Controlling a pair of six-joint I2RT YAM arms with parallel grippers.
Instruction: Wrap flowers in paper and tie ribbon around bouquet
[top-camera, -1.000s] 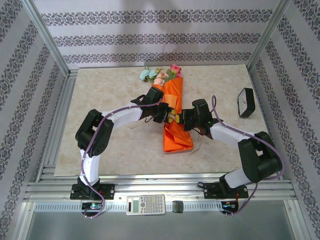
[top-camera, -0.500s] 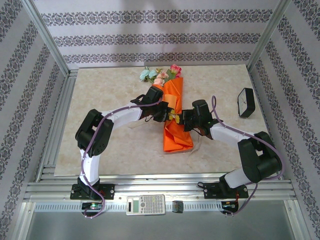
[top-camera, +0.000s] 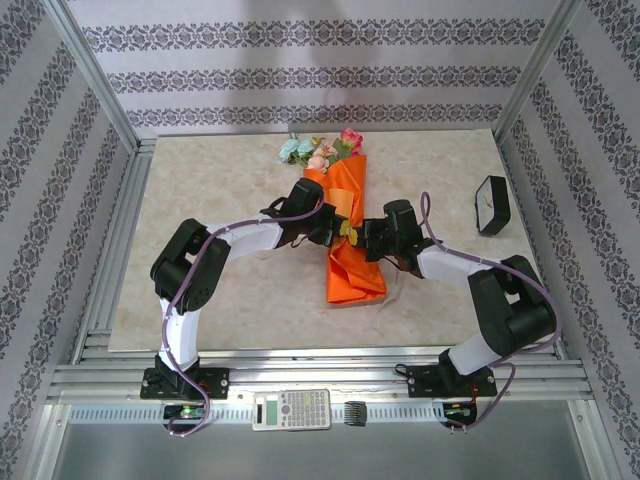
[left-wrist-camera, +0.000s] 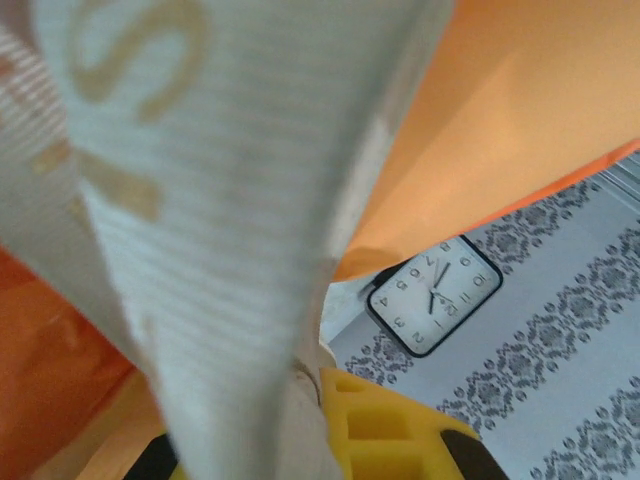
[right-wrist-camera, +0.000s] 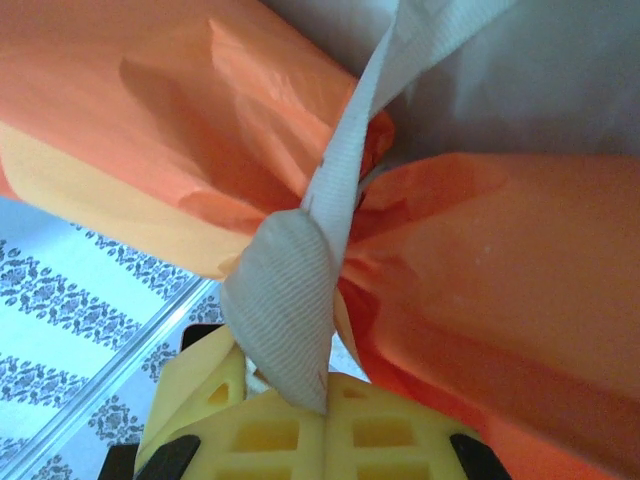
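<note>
The bouquet (top-camera: 348, 215) lies on the table, an orange paper (top-camera: 355, 270) cone with pink, red and pale blue flowers (top-camera: 320, 150) at its far end. Both grippers meet at its pinched waist. My left gripper (top-camera: 333, 227) is at the cone's left side. In the left wrist view this gripper (left-wrist-camera: 320, 385) is shut on the beige ribbon (left-wrist-camera: 200, 250), which hangs close over the lens beside a yellow finger (left-wrist-camera: 400, 430). My right gripper (top-camera: 360, 238) is at the right side. In the right wrist view it (right-wrist-camera: 328, 405) is shut on a ribbon (right-wrist-camera: 290, 300) loop running from the crumpled paper (right-wrist-camera: 480, 280).
A small black-framed clock (top-camera: 492, 205) stands at the right of the table, also seen as the clock (left-wrist-camera: 435, 295) in the left wrist view. A calculator (top-camera: 291, 408) rests on the rail in front of the table. Patterned walls and metal posts enclose the table.
The left gripper has closed on the ribbon and shifted slightly toward the bouquet's waist. The right gripper stayed shut, its arm drawn in a little.
</note>
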